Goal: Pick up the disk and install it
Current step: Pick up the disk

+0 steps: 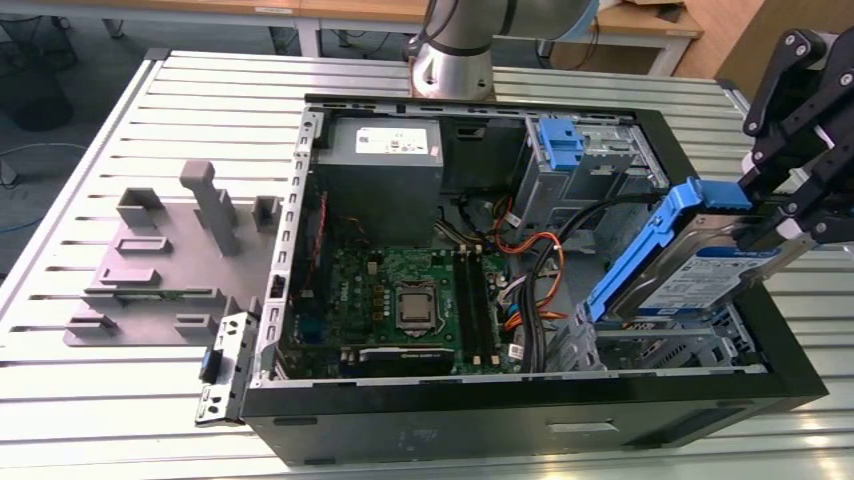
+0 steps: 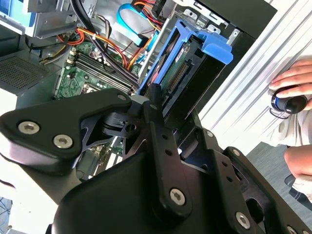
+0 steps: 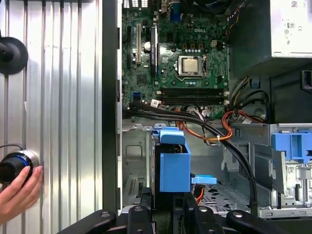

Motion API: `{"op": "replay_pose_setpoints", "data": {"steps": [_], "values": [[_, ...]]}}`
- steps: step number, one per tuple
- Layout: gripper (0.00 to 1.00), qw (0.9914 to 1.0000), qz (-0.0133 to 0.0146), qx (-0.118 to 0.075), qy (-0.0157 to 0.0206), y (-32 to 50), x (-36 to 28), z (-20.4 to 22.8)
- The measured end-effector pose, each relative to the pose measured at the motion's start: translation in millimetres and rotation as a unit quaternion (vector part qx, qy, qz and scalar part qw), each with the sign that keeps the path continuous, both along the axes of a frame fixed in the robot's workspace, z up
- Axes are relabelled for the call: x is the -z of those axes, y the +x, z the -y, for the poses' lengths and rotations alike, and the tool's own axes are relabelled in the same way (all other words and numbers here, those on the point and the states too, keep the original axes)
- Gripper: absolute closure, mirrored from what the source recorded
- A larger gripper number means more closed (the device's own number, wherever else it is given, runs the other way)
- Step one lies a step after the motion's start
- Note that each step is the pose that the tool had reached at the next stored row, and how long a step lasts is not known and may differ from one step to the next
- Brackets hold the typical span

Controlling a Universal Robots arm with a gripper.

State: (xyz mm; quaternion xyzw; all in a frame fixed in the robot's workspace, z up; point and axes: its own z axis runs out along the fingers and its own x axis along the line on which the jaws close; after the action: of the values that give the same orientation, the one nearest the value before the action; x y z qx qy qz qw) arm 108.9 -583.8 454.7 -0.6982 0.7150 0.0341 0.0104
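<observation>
Gripper [image 1: 778,232] clamped on the upper end of the disk [image 1: 694,275]; the disk is held tilted, label side facing sideways and blue carrier rails along its edges, over the drive bay [image 1: 667,345] in a corner of the open computer case [image 1: 534,405] on the tabletop [image 1: 80,420]; the slant probably lets its lower end enter the bay first.

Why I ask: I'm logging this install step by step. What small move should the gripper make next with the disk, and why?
Probably ease the gripper down a little along the disk's own tilt, sliding the disk toward the drive bay. In the exterior view the disk is clamped and tilted, with its lower end near the bay and most of it above the case.
</observation>
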Motion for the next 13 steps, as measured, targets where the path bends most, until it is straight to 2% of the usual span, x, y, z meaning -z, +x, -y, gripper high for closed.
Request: {"op": "replay_pose_setpoints", "data": {"steps": [13], "values": [[0.65,1.00000,0.0000,0.000,0.0006,1.0,1.4,-0.4]]}}
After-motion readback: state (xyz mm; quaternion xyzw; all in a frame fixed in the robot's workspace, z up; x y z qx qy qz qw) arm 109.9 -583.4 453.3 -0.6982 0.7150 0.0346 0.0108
